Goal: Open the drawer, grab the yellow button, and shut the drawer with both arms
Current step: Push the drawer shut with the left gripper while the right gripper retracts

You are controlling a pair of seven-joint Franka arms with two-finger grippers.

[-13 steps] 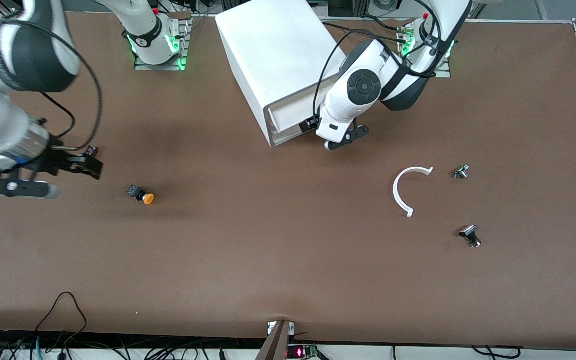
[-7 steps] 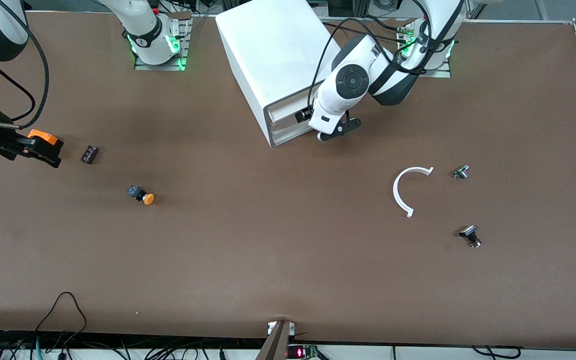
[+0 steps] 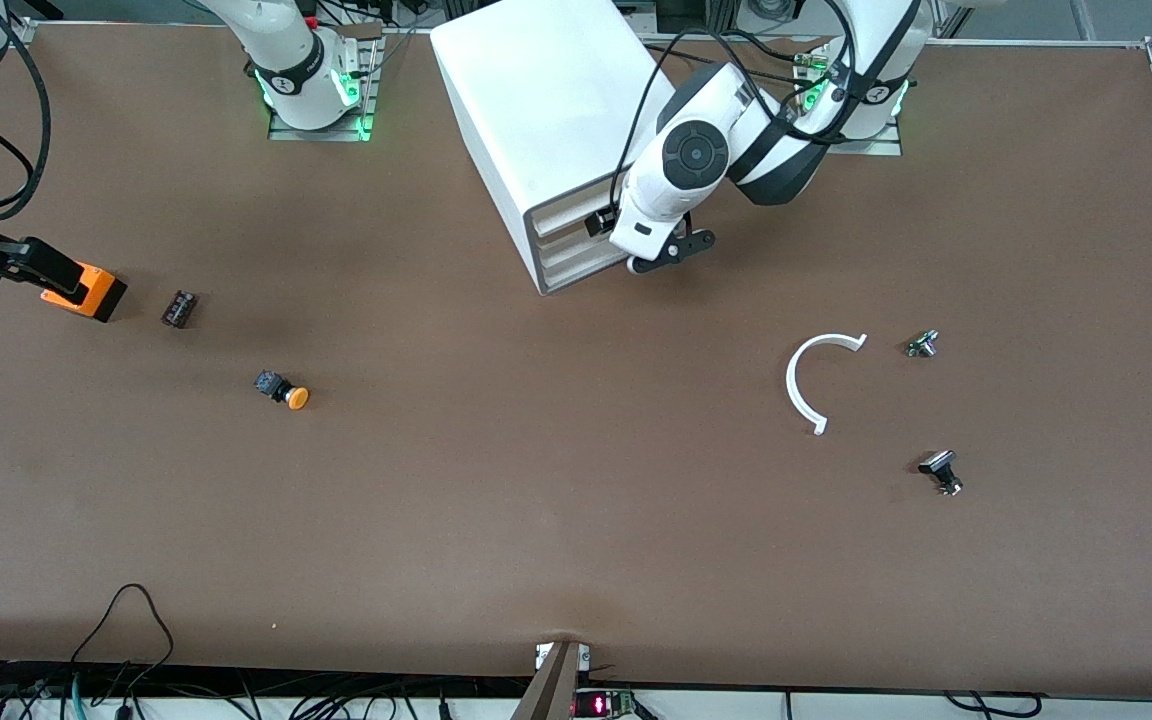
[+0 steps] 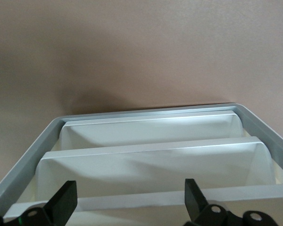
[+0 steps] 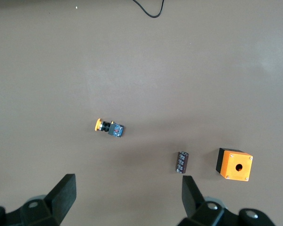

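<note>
Orange-capped button lies on table, well apart from both grippers. Right gripper spread, empty, high above it near orange box. Left gripper spread, empty, at cabinet drawer front.

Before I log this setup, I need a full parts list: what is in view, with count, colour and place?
cabinet: one, white, three drawers, between the arms' bases
button: one, orange cap, black body, on the table toward the right arm's end
box with a hole: one, orange, near the table's edge at the right arm's end
small dark part: one, beside that box
curved strip: one, white, toward the left arm's end
black-and-silver parts: two, near the strip
left gripper: open, at the cabinet's drawer fronts
right gripper: open, above the table near the box
</note>
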